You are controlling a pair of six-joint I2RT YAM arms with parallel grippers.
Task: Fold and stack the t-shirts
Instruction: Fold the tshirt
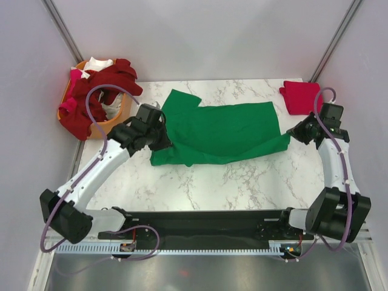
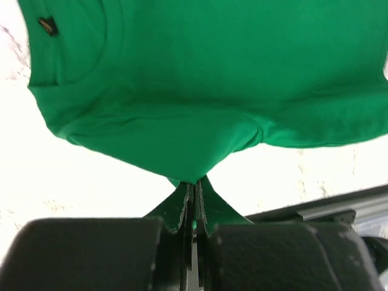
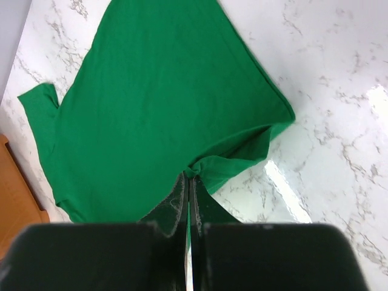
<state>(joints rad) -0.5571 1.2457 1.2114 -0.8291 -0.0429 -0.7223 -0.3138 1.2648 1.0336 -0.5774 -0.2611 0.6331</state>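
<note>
Left gripper (image 1: 163, 140), seen from above, bites the 9 o'clock end of the green t-shirt (image 1: 224, 130), and my right gripper (image 1: 293, 134) bites its 3 o'clock corner. The shirt lies spread across the middle of the marble table (image 1: 242, 182). A folded red t-shirt (image 1: 300, 96) sits at 2 o'clock, just beside my right arm, so a wide swing could knock it askew. The orange basket (image 1: 115, 123) at 10 o'clock holds a dark red t-shirt (image 1: 115, 76) with white and pink cloth.

On the left wrist camera, the left gripper (image 2: 194, 185) is pressed together on a small peak of green t-shirt (image 2: 200, 79). So thin a pinch may slip if I pull outward too hard. A small dark label (image 2: 47, 25) sits by the collar at 11 o'clock; I cannot read any writing on it.

On the right wrist camera, the right gripper (image 3: 188, 179) is closed on a bunched corner of the green t-shirt (image 3: 163, 103), with a fold of cloth tucked at 3 o'clock. Lifting unevenly would likely skew the fold. No writing shows here.
</note>
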